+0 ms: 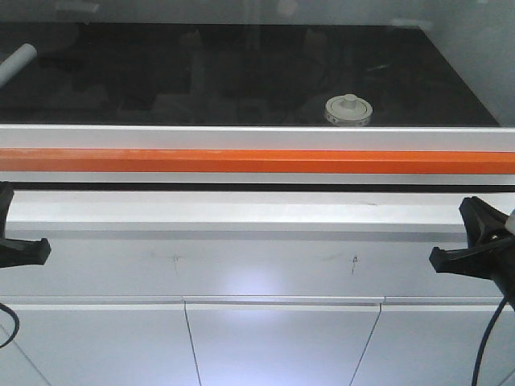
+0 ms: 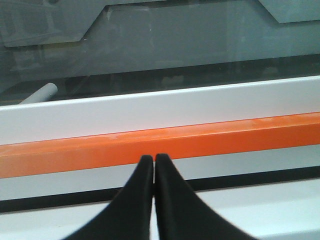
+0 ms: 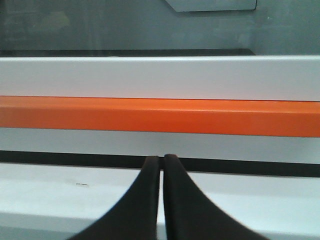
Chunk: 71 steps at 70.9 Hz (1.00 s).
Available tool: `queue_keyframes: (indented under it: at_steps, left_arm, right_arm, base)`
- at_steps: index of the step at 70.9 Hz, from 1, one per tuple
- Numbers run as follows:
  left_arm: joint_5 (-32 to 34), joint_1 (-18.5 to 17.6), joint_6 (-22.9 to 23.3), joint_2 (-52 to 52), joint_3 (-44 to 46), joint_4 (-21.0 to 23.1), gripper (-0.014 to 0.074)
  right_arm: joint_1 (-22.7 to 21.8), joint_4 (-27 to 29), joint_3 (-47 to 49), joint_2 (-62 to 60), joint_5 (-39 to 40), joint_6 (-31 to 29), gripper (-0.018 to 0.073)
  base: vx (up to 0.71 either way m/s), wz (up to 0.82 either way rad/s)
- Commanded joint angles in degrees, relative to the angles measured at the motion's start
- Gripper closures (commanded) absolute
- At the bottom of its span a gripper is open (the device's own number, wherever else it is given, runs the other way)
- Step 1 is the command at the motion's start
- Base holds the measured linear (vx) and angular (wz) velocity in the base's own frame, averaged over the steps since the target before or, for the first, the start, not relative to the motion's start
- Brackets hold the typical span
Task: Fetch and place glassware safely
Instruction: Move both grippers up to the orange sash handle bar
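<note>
Well back: squat jar [image 1: 348,122], round cream knobbed lid [image 1: 347,108]

Looks like a lab, fume-hood type bench. Glass pane [image 2: 200,50] fronting a black surface [image 1: 241,72]; white frame [image 1: 257,137] with orange strip [image 1: 257,161]; plain white cabinet doors [image 1: 282,346] beneath.

The left hand [image 2: 153,160] and right hand [image 3: 162,159] are matte black, with angular, straight-edged, tapering fingers; a dark cable [image 1: 489,338] hangs by the right.
</note>
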<state>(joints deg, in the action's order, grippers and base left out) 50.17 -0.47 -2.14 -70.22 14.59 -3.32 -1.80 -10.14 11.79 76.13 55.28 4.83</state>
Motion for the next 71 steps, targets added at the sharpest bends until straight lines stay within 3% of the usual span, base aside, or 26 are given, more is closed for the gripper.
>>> queue_keyframes:
  at_steps: [1,14,36,71]
  left_arm:
    - [7.4,-0.4,0.1,-1.5,1.2,0.3,0.0603]
    - [11.5,-0.4,0.1,-6.3,1.5,0.4,0.0603]
    - [15.8,-0.4,0.2,-10.6,1.5,0.4,0.0603]
    - [16.4,-0.4,0.2,-11.2,1.5,0.4,0.0603]
  right_arm:
    - [-0.2,-0.1,1.5,3.0,9.8,-1.1,0.0563]
    - [-0.2,-0.1,3.6,9.5,14.1,-1.1,0.0563]
    - [-0.2,-0.1,8.4,14.6,14.4,-3.8,0.0563]
    - [-0.2,-0.2,14.1,21.0,13.1,-3.9,0.0563]
  base:
    - [0.00,0.00]
    - [0.00,0.00]
    - [0.00,0.00]
    - [0.00,0.00]
